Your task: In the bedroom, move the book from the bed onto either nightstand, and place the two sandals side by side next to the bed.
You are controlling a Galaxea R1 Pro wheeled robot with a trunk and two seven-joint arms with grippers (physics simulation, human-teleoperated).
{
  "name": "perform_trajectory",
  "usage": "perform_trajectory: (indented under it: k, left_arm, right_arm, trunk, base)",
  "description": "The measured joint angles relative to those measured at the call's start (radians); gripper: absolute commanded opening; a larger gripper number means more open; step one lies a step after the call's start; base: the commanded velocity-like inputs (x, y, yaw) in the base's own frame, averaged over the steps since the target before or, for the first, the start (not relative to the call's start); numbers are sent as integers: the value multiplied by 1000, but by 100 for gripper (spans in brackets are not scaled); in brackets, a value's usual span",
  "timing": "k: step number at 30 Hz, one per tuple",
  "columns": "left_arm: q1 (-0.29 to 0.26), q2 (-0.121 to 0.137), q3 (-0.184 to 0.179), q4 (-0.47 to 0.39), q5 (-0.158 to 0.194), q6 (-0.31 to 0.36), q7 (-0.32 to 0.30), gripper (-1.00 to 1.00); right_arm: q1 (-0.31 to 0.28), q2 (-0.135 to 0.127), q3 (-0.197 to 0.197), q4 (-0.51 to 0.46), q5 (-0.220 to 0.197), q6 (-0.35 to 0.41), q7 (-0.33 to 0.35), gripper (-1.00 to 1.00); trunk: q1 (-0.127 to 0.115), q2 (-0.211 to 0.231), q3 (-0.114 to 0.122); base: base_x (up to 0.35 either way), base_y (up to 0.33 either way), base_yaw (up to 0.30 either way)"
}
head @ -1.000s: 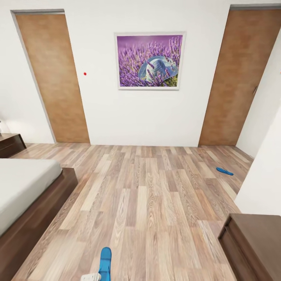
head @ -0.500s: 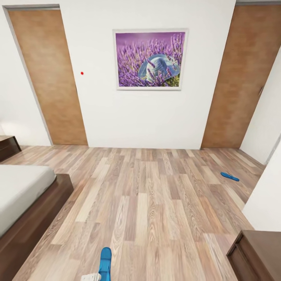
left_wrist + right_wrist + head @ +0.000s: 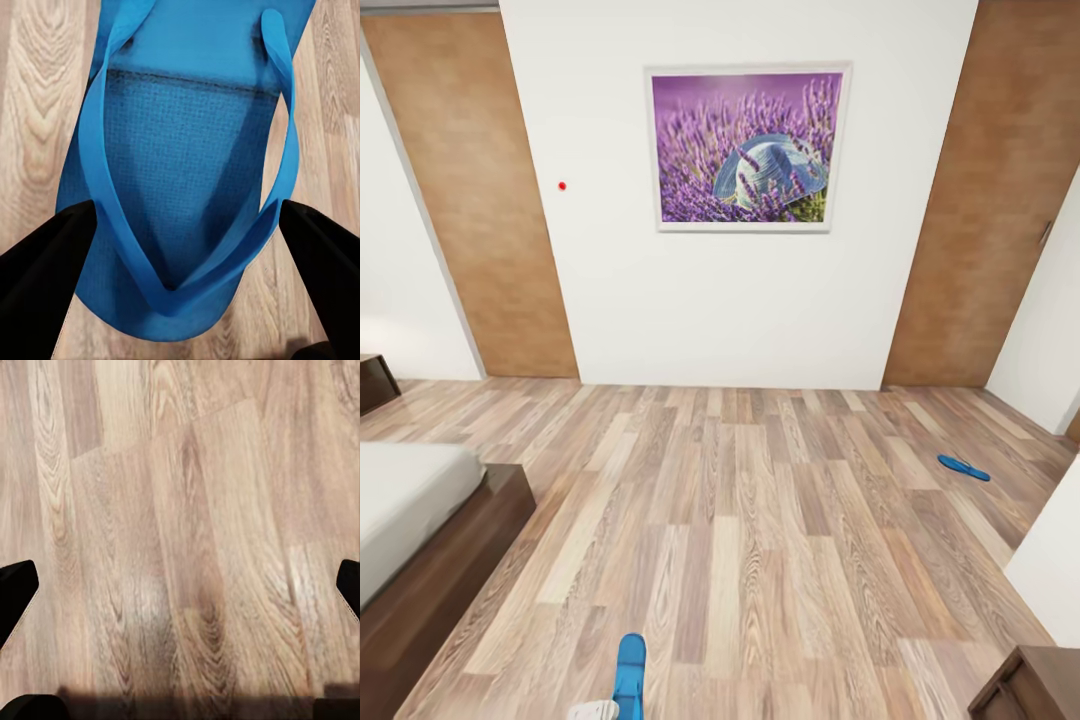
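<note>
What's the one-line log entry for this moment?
left gripper: shut on sandal | right gripper: open | second sandal: floor, far right | bed: left

Lavender picture (image 3: 747, 148) between two wooden doors (image 3: 470, 200)

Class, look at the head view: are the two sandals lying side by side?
No. One sandal is near the bottom edge, the other sandal far off at the right by the wall.

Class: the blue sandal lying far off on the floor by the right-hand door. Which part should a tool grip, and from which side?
Probably from above, pinching across its narrow width. The far sandal lies flat on the wood floor, thin and long, so no raised side offers a hold. Its strap is too small to judge here.
</note>
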Motion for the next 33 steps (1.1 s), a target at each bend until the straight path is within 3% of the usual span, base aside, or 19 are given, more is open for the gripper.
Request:
perform_trajectory:
  k: [33]
  left_arm:
    - [0,0,0,0,0,1,0,-100]
  right_arm:
    - [0,0,0,0,0,0,0,100]
  trunk:
    - [0,0,0]
  base:
    - [330,0,0]
